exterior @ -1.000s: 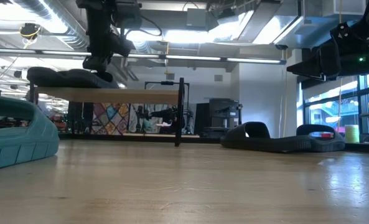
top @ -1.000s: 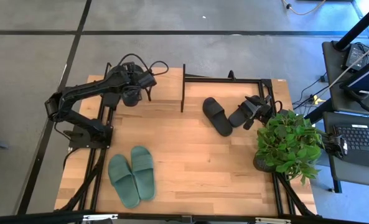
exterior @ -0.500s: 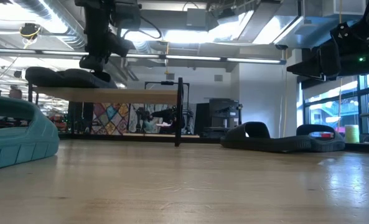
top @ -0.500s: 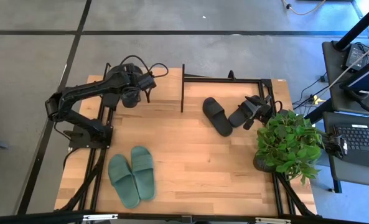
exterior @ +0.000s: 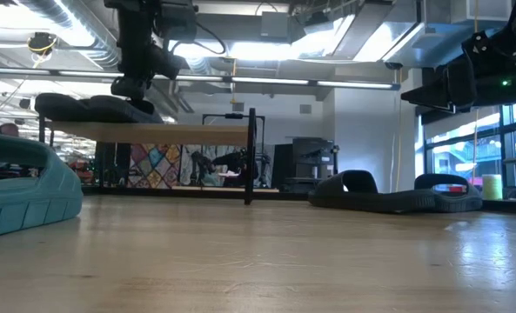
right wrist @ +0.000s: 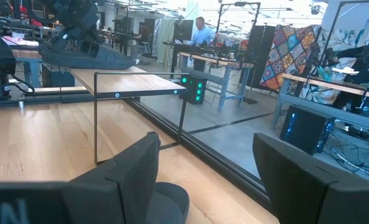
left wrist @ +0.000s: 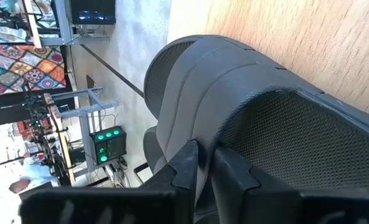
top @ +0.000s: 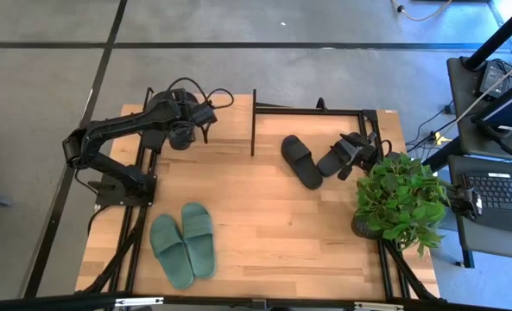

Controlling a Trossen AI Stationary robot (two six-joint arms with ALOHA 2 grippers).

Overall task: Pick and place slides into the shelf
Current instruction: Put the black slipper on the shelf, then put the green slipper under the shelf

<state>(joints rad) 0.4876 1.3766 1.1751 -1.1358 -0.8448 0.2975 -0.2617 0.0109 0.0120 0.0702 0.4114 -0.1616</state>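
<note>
A black slide (left wrist: 234,87) lies on the shelf's wood top board (top: 225,121), toward its left end, and also shows in the low view (exterior: 88,109). My left gripper (left wrist: 204,152) is over it (top: 183,131), shut on it. Two more black slides (top: 301,161) (top: 331,161) lie on the table to the right of the shelf. My right gripper (right wrist: 212,180) is open above the right-hand one, whose end shows between the fingers (right wrist: 168,196). Two sage green slides (top: 183,243) lie side by side near the table's front left. My left gripper pinches the edge of the black slide's strap (left wrist: 204,134) between its two fingers (left wrist: 189,163), one inside the strap and one outside. It comes from above, pointing down (exterior: 131,87). The slide lies flat with its sole on the shelf's top board.
A leafy plant (top: 400,197) stands at the table's right edge, close beside my right arm. The shelf's black frame post (top: 254,121) rises at its right end. A bare stretch of tabletop (top: 273,225) lies between the green slides and the plant. People show in the room behind.
My left gripper has edged slightly toward the table's left, and the black slide on the shelf top has slid a little the same way with it.
</note>
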